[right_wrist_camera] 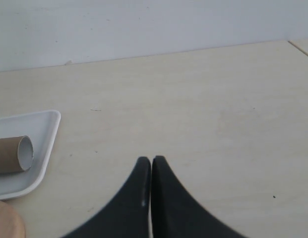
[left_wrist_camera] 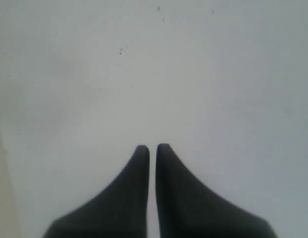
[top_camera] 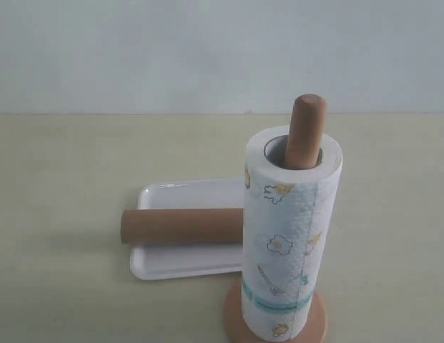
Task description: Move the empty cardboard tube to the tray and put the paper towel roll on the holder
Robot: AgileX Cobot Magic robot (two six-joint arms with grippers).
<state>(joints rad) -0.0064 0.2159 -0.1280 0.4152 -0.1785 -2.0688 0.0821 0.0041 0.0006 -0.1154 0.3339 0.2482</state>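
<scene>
First up, left claw [left_wrist_camera: 152, 147]: dark fingers pressed nearly tip to tip, shut on nothing, facing only a pale blank surface. Over to the beige tabletop [top_camera: 64, 186] now, left side: flat white rectangular round-cornered tray [top_camera: 164, 268], and lying on its side across it, long plain brown hollow cardboard tube [top_camera: 182, 226], left end poking out past the tray's rim, right end hidden behind the roll. Further right and nearer the camera: thick white paper towel roll [top_camera: 289, 236], printed with little yellow eggs and a teal band low down, standing upright, threaded over the orange-brown wooden holder [top_camera: 306, 132], round-topped dowel sticking out above, disc base showing underneath. Last, right claw [right_wrist_camera: 151, 159]: black fingers closed together, empty, bare tabletop ahead, tray and tube off to one side.
</scene>
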